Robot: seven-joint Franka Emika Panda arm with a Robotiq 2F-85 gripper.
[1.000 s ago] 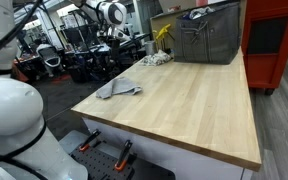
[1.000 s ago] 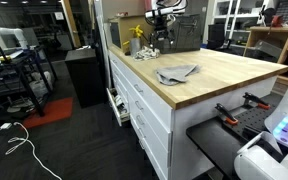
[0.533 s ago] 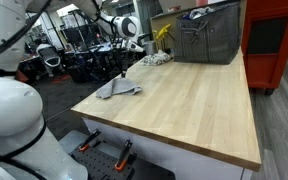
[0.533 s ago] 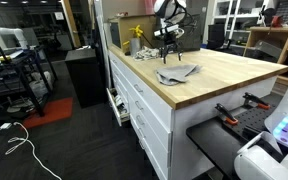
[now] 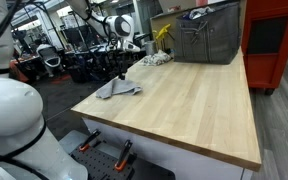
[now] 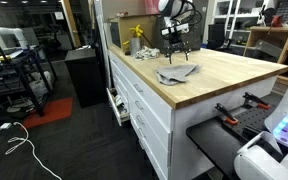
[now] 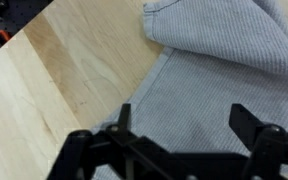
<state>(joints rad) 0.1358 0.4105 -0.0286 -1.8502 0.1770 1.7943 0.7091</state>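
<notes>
My pincer (image 7: 184, 128) hangs with its jaws spread wide and nothing between them, just above the grey cloth (image 7: 219, 70). The cloth lies rumpled on the wooden worktop (image 7: 49, 85), one part folded over another. In an exterior view it sits near the worktop's long edge, well apart from the metal bin (image 5: 209, 40) at the far end.

Exterior views: distant, on opposite sides of my base, sharing the cloth (image 5: 117, 90).
Wrist view: close, looking down on it.
</notes>
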